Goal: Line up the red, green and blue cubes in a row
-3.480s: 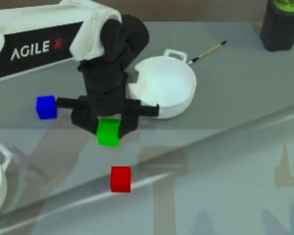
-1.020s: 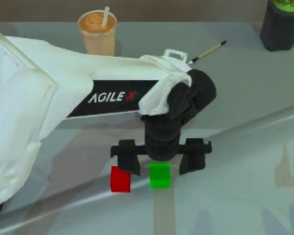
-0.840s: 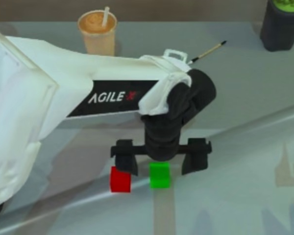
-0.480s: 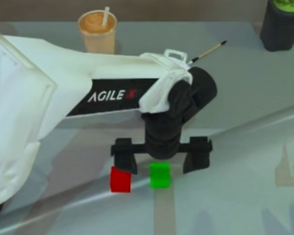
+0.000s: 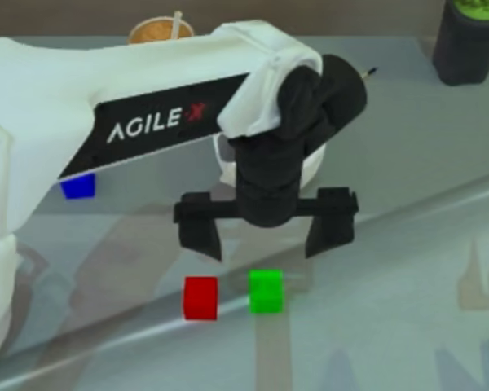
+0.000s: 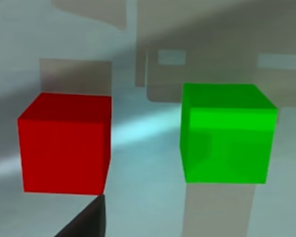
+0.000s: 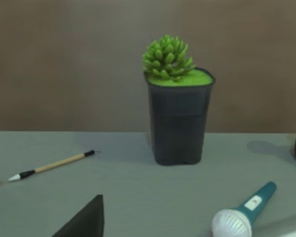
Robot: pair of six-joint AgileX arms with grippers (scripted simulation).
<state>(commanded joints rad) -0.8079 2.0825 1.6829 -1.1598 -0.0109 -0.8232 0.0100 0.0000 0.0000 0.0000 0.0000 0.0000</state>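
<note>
Red and green sit side by side on the grey table (image 5: 407, 163): the red cube (image 5: 200, 297) to the left and the green cube (image 5: 266, 292) just beside it on the right, a narrow strip of tabletop showing between them, so they are close but apart. Both rest flat on the surface with their faces squared to one another, and the left wrist view shows them the same way, the red cube (image 6: 65, 143) and the green cube (image 6: 226, 133) level with each other.

The left gripper (image 5: 266, 236) hangs above and a little behind the pair, its two black fingers spread wide with nothing between them; neither finger touches a cube. The white left arm reaches across from the top view's left side.

The blue cube (image 5: 78, 186) lies well apart from the other two, far over on the left, and only part of it shows below the arm's white link. A white pot (image 5: 224, 159) is mostly covered by the arm, so little of it can be made out, and a drink cup (image 5: 156, 31) peeks out at the table's far edge.

The right arm is not seen in the top view; its wrist camera looks at a dark plant pot (image 7: 179, 121) holding a green succulent, a small paintbrush (image 7: 52, 165) lying on the table and a teal-handled microphone (image 7: 242, 212).
</note>
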